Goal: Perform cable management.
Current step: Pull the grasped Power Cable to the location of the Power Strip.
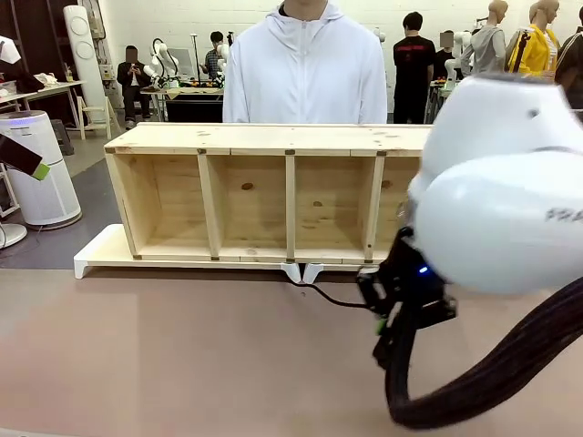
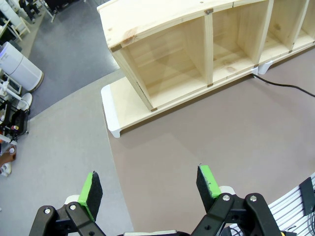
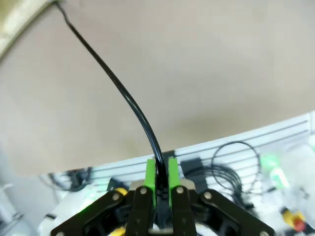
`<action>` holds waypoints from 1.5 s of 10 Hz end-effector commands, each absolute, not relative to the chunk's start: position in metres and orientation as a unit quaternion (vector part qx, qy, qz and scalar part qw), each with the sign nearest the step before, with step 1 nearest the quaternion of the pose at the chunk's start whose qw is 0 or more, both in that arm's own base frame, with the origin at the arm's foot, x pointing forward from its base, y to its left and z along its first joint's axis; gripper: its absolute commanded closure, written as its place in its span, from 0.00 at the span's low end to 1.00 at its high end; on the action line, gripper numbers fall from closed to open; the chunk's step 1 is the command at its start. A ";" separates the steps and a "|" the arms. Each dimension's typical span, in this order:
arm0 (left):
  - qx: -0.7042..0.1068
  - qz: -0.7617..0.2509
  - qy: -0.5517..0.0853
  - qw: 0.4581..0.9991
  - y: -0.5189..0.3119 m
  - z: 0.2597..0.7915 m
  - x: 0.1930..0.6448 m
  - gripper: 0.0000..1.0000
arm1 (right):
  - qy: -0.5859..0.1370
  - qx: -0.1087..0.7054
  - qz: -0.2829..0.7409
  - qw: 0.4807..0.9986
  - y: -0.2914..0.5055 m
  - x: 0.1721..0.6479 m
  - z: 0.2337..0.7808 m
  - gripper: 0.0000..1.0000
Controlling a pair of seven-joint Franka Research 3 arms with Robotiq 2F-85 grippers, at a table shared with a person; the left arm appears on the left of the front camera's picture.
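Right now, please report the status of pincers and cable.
Right pincer shut on thin black cable. Left pincer open, empty. Cable leads to pale wooden shelf.

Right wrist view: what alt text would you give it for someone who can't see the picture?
A black claw with green pads is shut on a thin black cable. The cable curves away from the claw across a pale brown table toward the upper left corner.
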State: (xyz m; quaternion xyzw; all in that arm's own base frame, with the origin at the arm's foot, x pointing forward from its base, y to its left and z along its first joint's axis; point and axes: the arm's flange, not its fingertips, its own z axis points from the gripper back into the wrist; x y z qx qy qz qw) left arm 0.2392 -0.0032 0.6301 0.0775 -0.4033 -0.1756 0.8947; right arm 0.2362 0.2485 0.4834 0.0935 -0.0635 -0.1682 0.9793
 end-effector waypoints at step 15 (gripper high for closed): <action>0.079 -0.175 -0.406 0.894 -0.004 0.630 0.241 0.00 | -0.237 0.011 -0.270 0.933 0.037 0.350 0.568 0.88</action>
